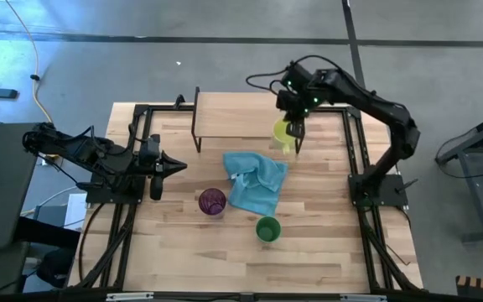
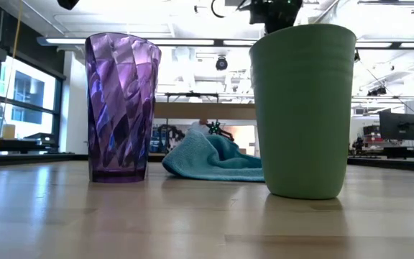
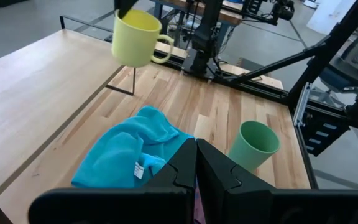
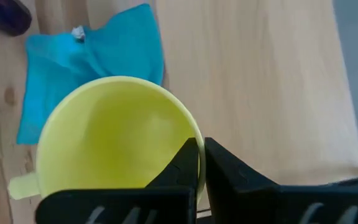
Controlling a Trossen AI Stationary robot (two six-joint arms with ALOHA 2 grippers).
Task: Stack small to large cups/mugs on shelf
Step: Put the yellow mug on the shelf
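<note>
One short yellow-green handled mug [image 1: 283, 131] is hanging pinched by its rim in the right gripper [image 1: 297, 134], fingers closed, over the low wood-topped shelf's [image 1: 233, 117] right end for placing first, while the left gripper [image 1: 168, 166] is waiting closed and empty at the table's left.

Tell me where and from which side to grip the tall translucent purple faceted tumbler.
Grip the tall translucent purple faceted tumbler by its rim, coming straight down with one finger inside the open mouth. It stands upright with no handle. The idle left gripper is nearest. Take the rim's left side, since the light blue cloth lies against its right.
</note>
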